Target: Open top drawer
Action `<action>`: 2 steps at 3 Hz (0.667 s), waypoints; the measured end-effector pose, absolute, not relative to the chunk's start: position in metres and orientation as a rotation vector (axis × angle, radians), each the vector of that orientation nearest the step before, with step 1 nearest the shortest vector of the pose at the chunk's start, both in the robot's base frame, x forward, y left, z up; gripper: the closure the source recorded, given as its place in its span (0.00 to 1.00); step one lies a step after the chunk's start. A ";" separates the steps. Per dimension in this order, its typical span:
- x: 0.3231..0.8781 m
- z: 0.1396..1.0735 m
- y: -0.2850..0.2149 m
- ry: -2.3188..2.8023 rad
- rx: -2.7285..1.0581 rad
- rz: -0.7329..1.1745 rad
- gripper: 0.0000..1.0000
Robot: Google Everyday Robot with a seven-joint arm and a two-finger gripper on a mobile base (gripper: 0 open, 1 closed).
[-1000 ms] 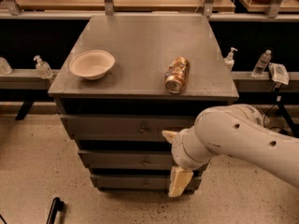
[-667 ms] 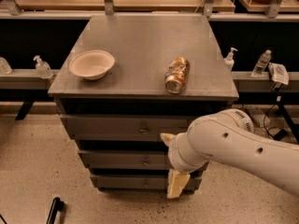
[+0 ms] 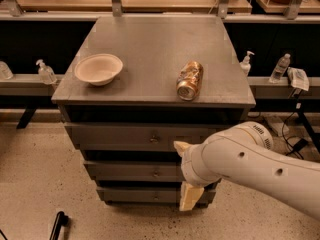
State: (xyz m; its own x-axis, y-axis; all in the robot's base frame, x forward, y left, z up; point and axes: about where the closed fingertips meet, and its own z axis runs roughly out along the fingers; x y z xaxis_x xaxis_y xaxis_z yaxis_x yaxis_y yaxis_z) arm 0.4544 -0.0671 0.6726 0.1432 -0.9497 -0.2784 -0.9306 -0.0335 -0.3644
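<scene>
The top drawer (image 3: 115, 135) is the uppermost grey front under the cabinet top, with a small brass knob (image 3: 154, 139) at its centre. It sits pushed in, flush with the cabinet. My gripper (image 3: 185, 175) is in front of the cabinet, right of the knob and a little below it. Its two cream fingers are spread apart: the upper fingertip (image 3: 180, 146) lies at the drawer's lower edge, the lower one (image 3: 189, 200) hangs over the bottom drawer. It holds nothing. My white arm (image 3: 260, 169) comes in from the lower right.
Two shorter grey drawers, the middle one (image 3: 130, 171) and the bottom one (image 3: 135, 194), sit below. On the cabinet top (image 3: 150, 44) are a white bowl (image 3: 98, 68) and a crushed can (image 3: 190, 80) on its side. A black object (image 3: 58, 224) lies on the floor at lower left.
My arm and gripper have barely moved. The drawers, bowl and can have not moved.
</scene>
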 end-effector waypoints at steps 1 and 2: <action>0.475 0.667 -0.074 1.770 -1.927 -0.214 0.00; 0.505 0.670 -0.093 1.779 -1.883 -0.352 0.00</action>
